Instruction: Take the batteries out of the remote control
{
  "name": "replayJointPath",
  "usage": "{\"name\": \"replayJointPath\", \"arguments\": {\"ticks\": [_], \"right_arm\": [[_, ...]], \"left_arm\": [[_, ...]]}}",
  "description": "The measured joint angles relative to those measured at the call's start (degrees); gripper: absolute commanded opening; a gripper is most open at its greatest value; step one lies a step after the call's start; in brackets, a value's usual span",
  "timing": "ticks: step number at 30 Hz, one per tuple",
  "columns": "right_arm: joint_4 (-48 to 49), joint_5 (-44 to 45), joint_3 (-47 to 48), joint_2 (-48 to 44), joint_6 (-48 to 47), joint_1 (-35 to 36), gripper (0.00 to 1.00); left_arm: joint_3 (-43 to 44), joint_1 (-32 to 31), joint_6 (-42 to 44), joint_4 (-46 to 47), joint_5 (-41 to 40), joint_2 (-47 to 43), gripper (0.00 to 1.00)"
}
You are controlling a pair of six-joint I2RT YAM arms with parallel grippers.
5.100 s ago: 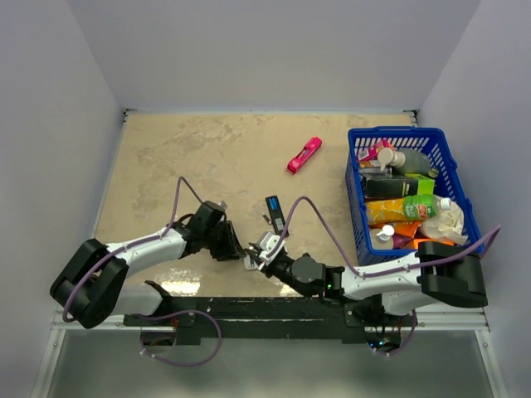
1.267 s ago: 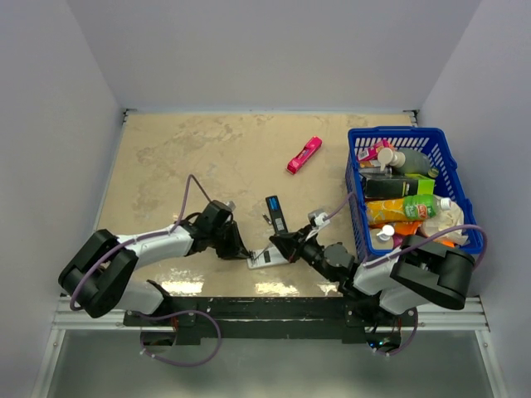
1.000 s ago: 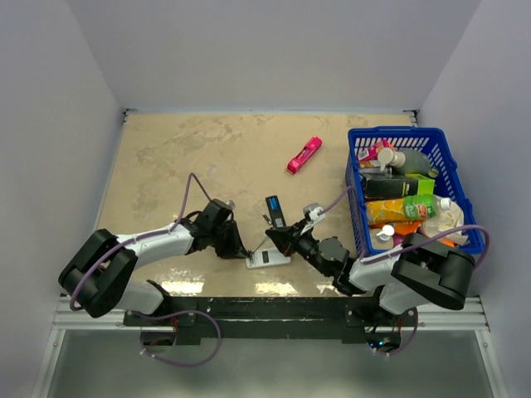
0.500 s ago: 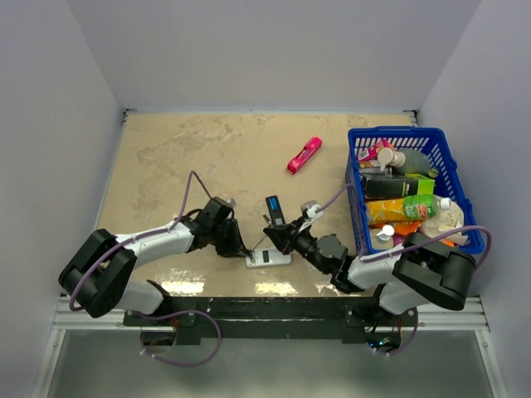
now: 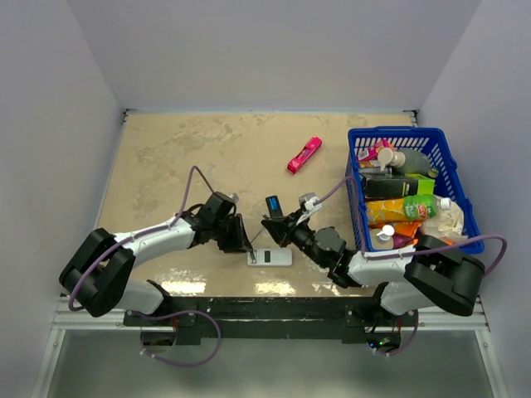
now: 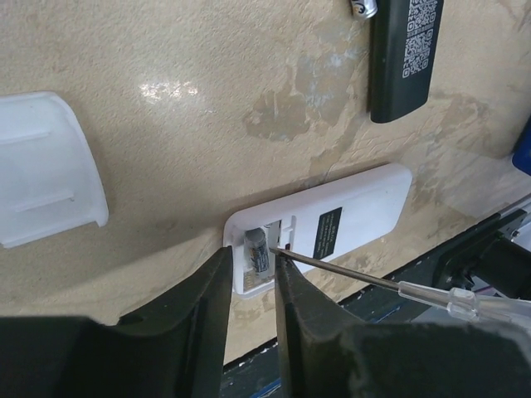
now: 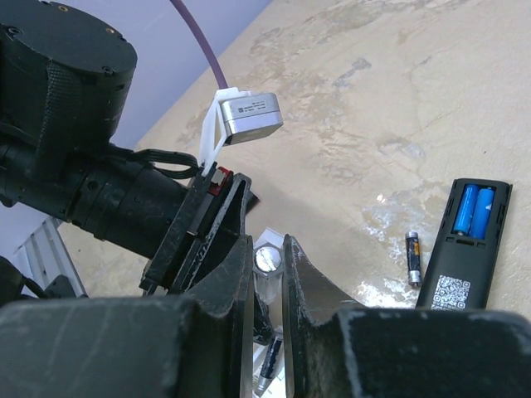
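Compared with half a second earlier, the right arm's wrist has shifted up and to the left in the overhead view, nearer the black remote (image 5: 272, 207). The left gripper (image 6: 252, 269) has crept slightly to the right and its fingers have parted a little. The white remote (image 5: 270, 257) lies flat on the table (image 5: 191, 149) at lower centre, in much the same spot.

The left gripper's fingers stand slightly spread, with nothing pinched between them. In the gap the open end of the white remote shows, with a grey battery (image 6: 259, 249) still in its compartment.

The right gripper (image 7: 267, 249) is pressed together on the clear handle of a screwdriver (image 6: 365, 278), whose thin metal tip reaches the compartment beside that battery.

The black remote lies face down with its compartment open, two blue batteries (image 7: 474, 209) inside and a loose battery (image 7: 412, 257) just beside it.

A white cover (image 6: 46, 170) lies at the left of the left wrist view.

The black remote carries square scan codes. The white remote has a small black label, too small to read.
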Motion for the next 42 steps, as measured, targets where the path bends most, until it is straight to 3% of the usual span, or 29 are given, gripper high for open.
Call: {"name": "replayJointPath", "arguments": {"ticks": [13,20,31,42], "right_arm": [[-13.6,-2.5,4.7,-8.3,-4.2,-0.3,0.0],[-18.3,-4.8,4.6,-8.6,-5.4,-0.3,0.0],[-19.9,-6.3,4.8,-5.4,-6.6,-0.3,0.0],[-18.5,-8.7,4.9,-2.5,-5.6,-0.6,0.0]], "left_arm": [[3.5,0.9,2.9,-5.9,-3.6,-2.6,0.34],[2.8,1.5,4.9,-5.6,-2.3,-3.5,0.28],[-0.2,1.6,6.2,-5.2,-1.5,-0.6,0.22],[-2.8,1.6,5.5,0.9,3.3,2.1,0.22]]}}
